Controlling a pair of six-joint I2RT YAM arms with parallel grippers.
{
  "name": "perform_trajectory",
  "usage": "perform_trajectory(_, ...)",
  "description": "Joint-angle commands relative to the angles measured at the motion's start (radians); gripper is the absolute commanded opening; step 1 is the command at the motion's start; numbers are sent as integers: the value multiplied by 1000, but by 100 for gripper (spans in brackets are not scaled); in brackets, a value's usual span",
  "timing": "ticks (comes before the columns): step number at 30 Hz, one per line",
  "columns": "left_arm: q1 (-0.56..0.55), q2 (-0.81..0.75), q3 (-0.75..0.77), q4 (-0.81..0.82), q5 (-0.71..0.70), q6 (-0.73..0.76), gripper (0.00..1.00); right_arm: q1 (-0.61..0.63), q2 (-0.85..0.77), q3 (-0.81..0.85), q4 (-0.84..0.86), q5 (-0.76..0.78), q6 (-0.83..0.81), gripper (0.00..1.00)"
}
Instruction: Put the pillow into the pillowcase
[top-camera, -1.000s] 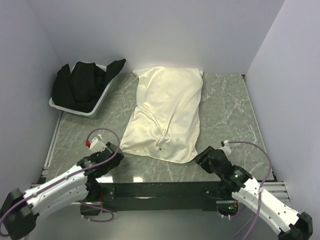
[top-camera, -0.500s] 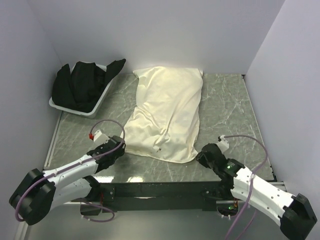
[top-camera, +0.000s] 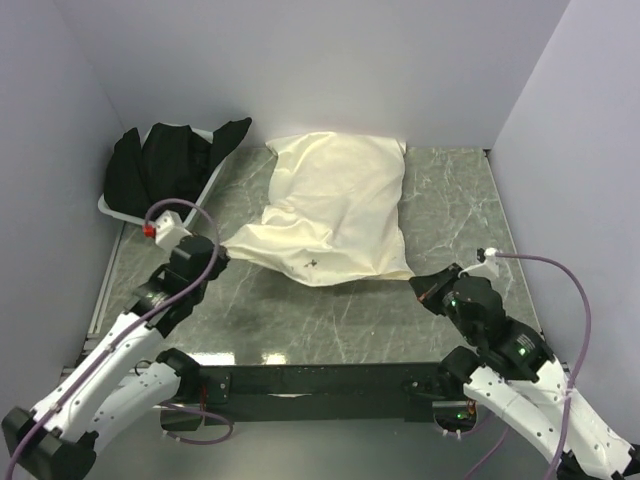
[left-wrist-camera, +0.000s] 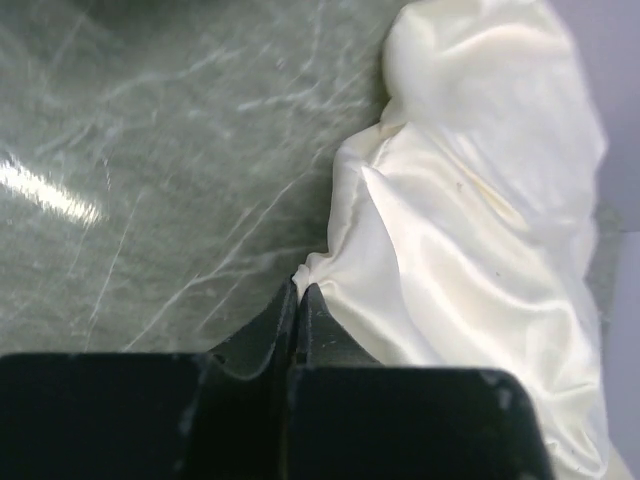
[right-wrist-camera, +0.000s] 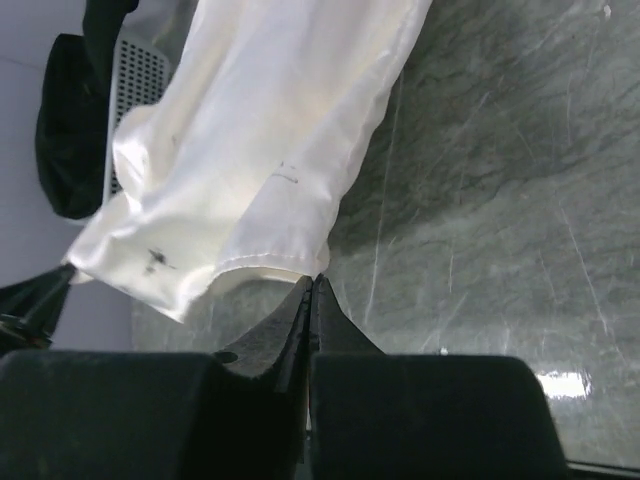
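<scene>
Left wrist view has the left gripper (left-wrist-camera: 298, 290) pinched shut on a bunched corner of the pillowcase (left-wrist-camera: 470, 250). The cloth fans away ahead and to the right of its tips, over the green marbled bench (left-wrist-camera: 150, 200). Right wrist view shows the right gripper (right-wrist-camera: 310, 282) likewise closed tight, its tips meeting the hem at the opposite near corner, with the sack stretching away ahead and to its left. From above, the near edge hangs slack between the two grippers while the far part lies plump on the bench. The pillow itself cannot be seen; that fullness suggests it is inside, well beyond both grippers. The step in hand looks like seating it fully. To do that well, both arms should lift and tug together, level and in short pulls, so the thin hem does not slip from either pinch. An evenly held mouth should let the padding slide toward the far end rather than bunch to one side.
</scene>
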Motion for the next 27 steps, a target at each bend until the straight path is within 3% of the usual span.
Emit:
perform_trajectory(1,27,-51,145,-160,-39,107,1,-8,-64,78,-166,-21,-18,0)
perform_trajectory(4,33,-81,187,-206,-28,92,1,-7,-127,88,-222,-52,2,0)
perform_trajectory(9,33,-135,130,-245,62,31,1,-7,-299,-38,-279,-209,66,0)
perform_trajectory(12,33,-198,81,-251,120,-12,2,-8,-382,-84,-290,-243,77,31)
perform_trajectory(13,33,-213,64,-245,154,-12,6,-7,-385,-104,-273,-289,71,44)
perform_trajectory(14,33,-231,62,-242,165,-9,16,-8,-382,-115,-225,-324,54,47)
perform_trajectory(15,33,-239,62,-245,177,-2,45,-8,-356,-129,-194,-349,41,49)
perform_trajectory(19,35,-258,75,-239,234,58,65,-7,-250,-182,-94,-429,-27,50)
perform_trajectory(23,33,-245,62,-217,306,81,60,-5,-100,-199,45,-409,-77,50)
perform_trajectory(25,33,-209,4,-115,389,97,47,-4,-34,-216,148,-414,-88,49)
perform_trajectory(26,29,-187,-20,-81,470,95,35,3,36,-219,179,-403,-96,48)
perform_trajectory(27,22,-166,-71,11,498,89,31,9,70,-216,205,-394,-99,48)
